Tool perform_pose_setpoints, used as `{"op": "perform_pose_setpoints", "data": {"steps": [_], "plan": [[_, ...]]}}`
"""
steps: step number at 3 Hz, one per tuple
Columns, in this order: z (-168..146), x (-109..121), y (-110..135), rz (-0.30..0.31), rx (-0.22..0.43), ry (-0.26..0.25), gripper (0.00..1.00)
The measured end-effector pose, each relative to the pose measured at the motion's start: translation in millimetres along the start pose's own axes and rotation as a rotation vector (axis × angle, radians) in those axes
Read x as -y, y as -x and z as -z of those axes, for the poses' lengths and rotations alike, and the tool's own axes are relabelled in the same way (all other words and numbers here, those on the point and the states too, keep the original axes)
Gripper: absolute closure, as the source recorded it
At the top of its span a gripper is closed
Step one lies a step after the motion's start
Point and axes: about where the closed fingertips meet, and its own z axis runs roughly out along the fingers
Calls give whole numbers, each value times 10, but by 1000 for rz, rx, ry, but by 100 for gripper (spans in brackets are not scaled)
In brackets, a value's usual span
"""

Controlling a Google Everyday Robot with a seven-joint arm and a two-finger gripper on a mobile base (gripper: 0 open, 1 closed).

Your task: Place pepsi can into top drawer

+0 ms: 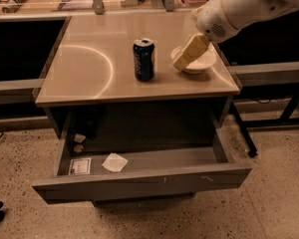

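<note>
The pepsi can (144, 59) stands upright near the middle of the tan counter top (89, 68). It is dark blue with a silver top. My gripper (180, 64) reaches in from the upper right on a white arm, to the right of the can and a short gap away from it, in front of a white bowl (202, 60). The top drawer (139, 180) is pulled open below the counter. Its grey floor holds a white paper scrap (114, 162) and a label (79, 166).
The white bowl sits at the counter's right side. Dark shelving flanks the counter on both sides. Metal posts and small items stand along the back edge. Speckled floor lies in front, with a black leg (241, 128) at the right.
</note>
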Motion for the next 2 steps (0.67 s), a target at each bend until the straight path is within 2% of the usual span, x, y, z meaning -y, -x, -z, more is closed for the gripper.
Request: {"op": "perform_pose_setpoints", "data": {"steps": [2], "plan": [[-606, 261, 53, 36, 64, 17, 0]]}}
